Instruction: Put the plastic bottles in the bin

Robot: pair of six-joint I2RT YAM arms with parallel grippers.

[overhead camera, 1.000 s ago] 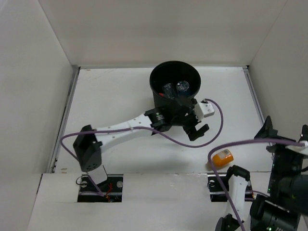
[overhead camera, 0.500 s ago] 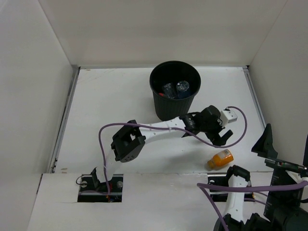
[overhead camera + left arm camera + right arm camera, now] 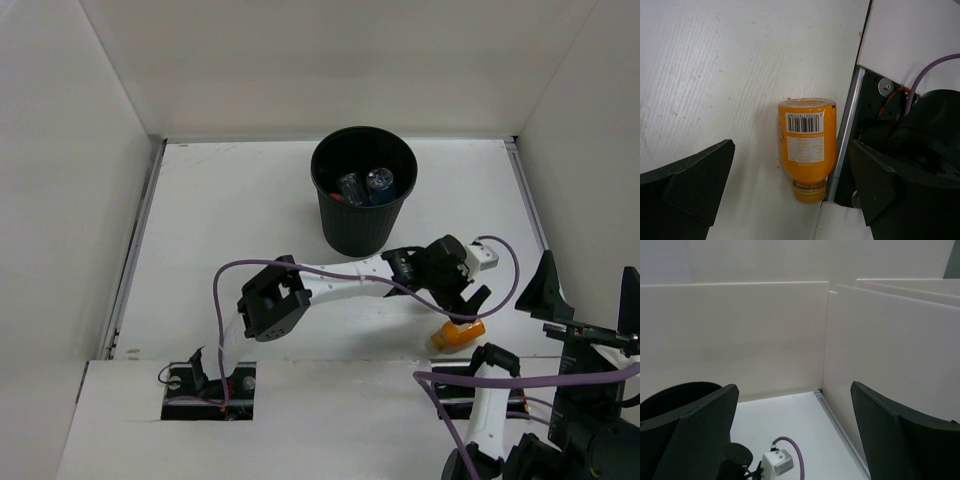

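The stubby orange bottle [image 3: 459, 334] lies on its side on the table by the near edge, next to the right arm's base. In the left wrist view the orange bottle [image 3: 806, 145] lies with its cap toward the bottom of the picture, against a metal rail. My left gripper [image 3: 462, 305] hovers open just above it, jaws wide on either side, not touching. The black bin [image 3: 363, 190] stands at the back centre with clear bottles [image 3: 365, 184] inside. My right gripper [image 3: 585, 290] is open and empty, raised at the right edge.
A metal rail [image 3: 846, 130] and the right arm's base opening [image 3: 900, 130] lie right beside the orange bottle. White walls enclose the table on three sides. The left arm's purple cable [image 3: 500, 262] loops near the gripper.
My left arm swung away from the bin toward the near right and came down over the orange bottle. The right arm shifted slightly. The bottle stayed in place.
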